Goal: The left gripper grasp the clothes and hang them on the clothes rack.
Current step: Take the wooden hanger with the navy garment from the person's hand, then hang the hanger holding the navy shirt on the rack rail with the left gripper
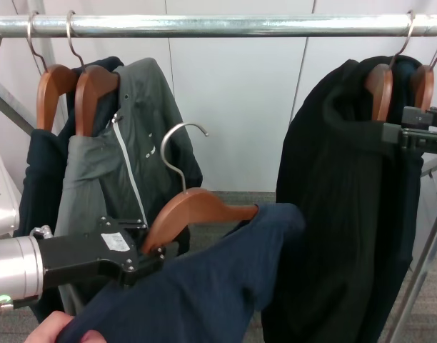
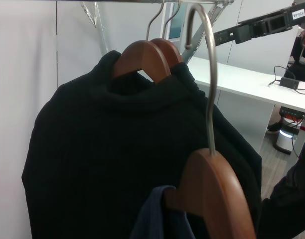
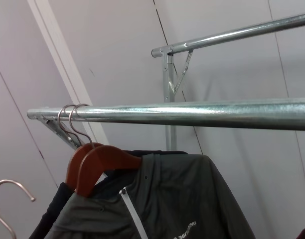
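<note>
My left gripper sits low at the left, closing on the left end of a brown wooden hanger. The clothes, a navy T-shirt, drape from that hanger toward the lower middle. Its silver hook hangs free, well below the clothes rack, in the gap between the two hung garments. The left wrist view shows the same hanger, its hook and a bit of navy fabric up close. My right gripper is at the far right beside the black coat's shoulder.
A grey and black zip jacket and a dark garment hang at the rack's left. A bulky black coat hangs at the right. Slanted rack legs stand behind. A person's hand shows at the bottom left edge.
</note>
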